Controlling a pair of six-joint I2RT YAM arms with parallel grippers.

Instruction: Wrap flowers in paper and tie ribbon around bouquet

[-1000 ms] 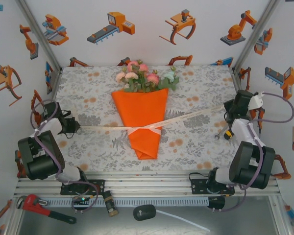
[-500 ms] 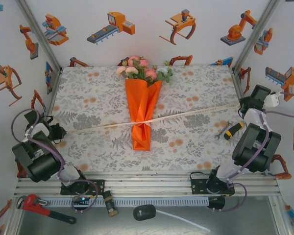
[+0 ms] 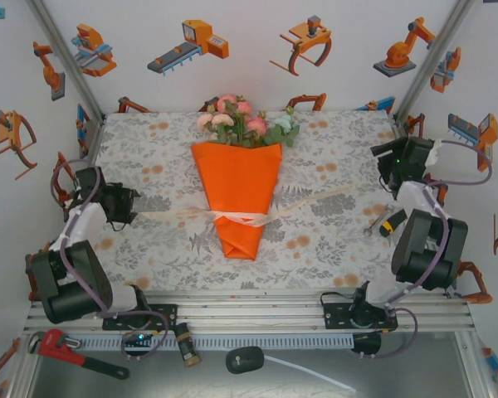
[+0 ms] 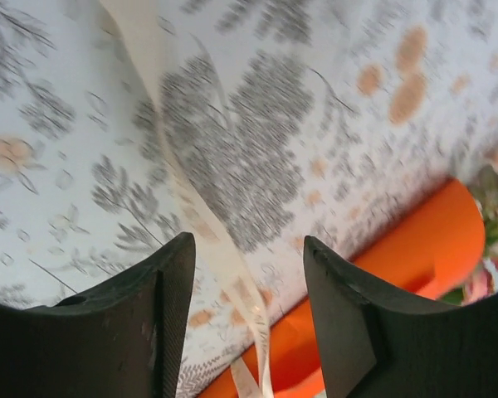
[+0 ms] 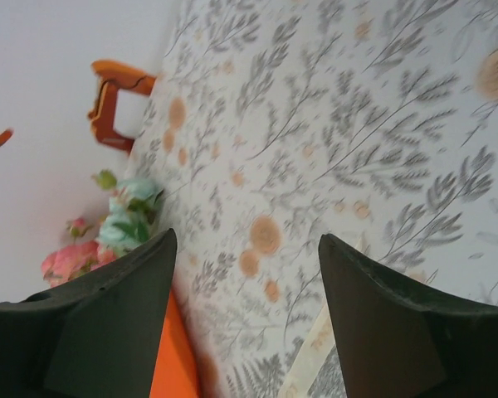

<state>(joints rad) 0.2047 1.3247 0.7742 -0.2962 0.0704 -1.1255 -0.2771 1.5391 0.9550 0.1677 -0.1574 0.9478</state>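
My left fingers (image 4: 162, 332): apart, the ribbon (image 4: 183, 186) passing loose between them. My right fingers (image 5: 108, 323): apart, gripping nothing. The bouquet (image 3: 236, 186): lying mid-surface (image 3: 149, 157), ribbon tied round its narrow lower part, flowers (image 3: 245, 124) at the far end.

Between the matt black, ribbed left fingers (image 4: 162, 332) lies a sheer cream-white fabric ribbon (image 4: 201, 232); beyond them, a smooth matt orange paper cone (image 4: 448, 240) rests on printed cloth (image 4: 315, 83).

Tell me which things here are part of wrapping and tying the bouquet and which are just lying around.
Part of the job:
orange paper
flowers
ribbon

Just lying about:
red pipe wrench
screwdriver
black plug
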